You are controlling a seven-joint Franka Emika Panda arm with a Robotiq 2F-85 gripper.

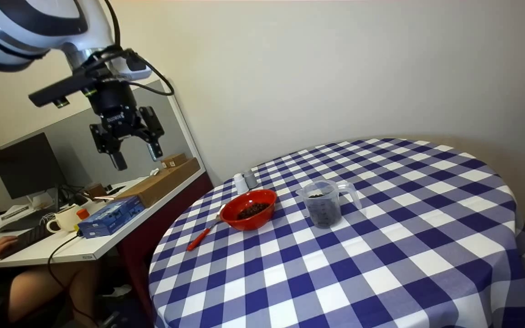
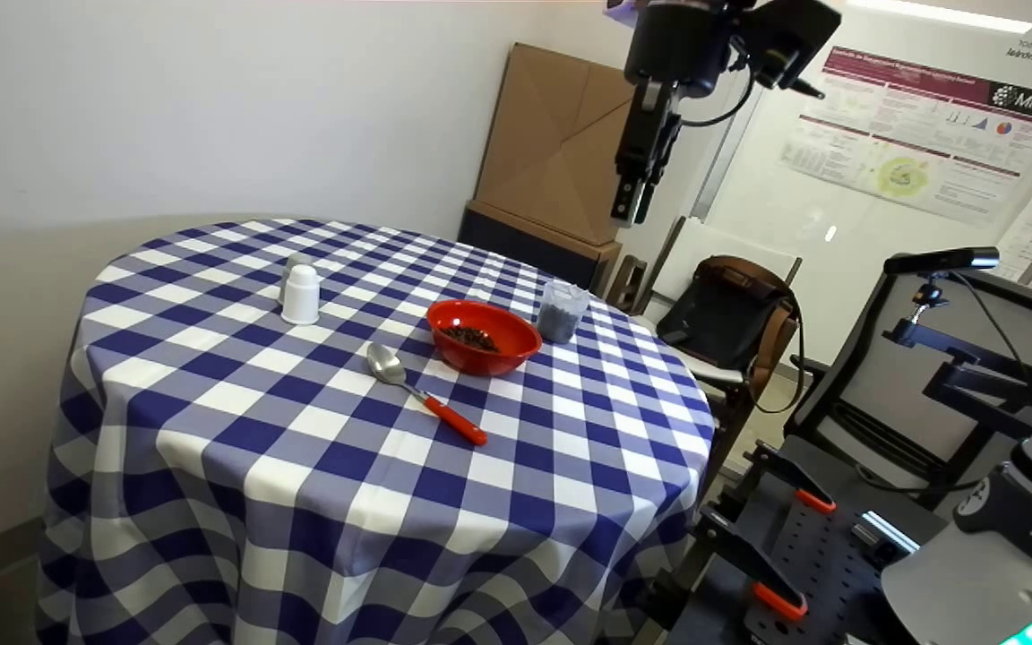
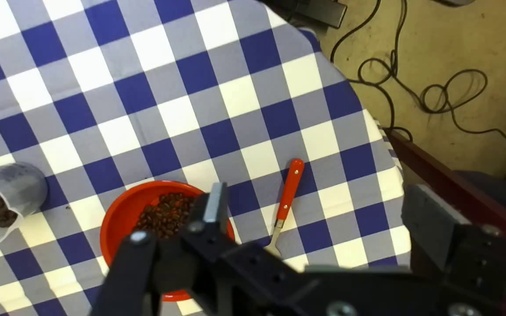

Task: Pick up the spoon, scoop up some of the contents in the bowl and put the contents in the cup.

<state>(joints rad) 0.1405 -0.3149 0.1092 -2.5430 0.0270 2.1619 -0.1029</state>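
The spoon [image 1: 200, 238] has a metal head and a red handle. It lies on the checked tablecloth beside the red bowl [image 1: 252, 223]; the wrist view shows its handle [image 3: 290, 188], with its head partly hidden by the gripper. The bowl holds dark beans and shows in an exterior view [image 2: 480, 360]; the gripper covers part of it in the wrist view [image 3: 114, 219]. The cup [image 1: 325, 212] is a see-through jug with a handle and dark contents, also in the wrist view [image 3: 33, 188]. My gripper [image 1: 136, 157] is open and empty, high above the table [image 3: 323, 210].
A white shaker [image 2: 301, 296] and a grey shaker [image 1: 250, 178] stand behind the bowl. A white desk with a blue box [image 1: 112, 216] and a long brown box [image 1: 167, 182] stands beside the round table. A person's hand [image 1: 0, 247] is at that desk.
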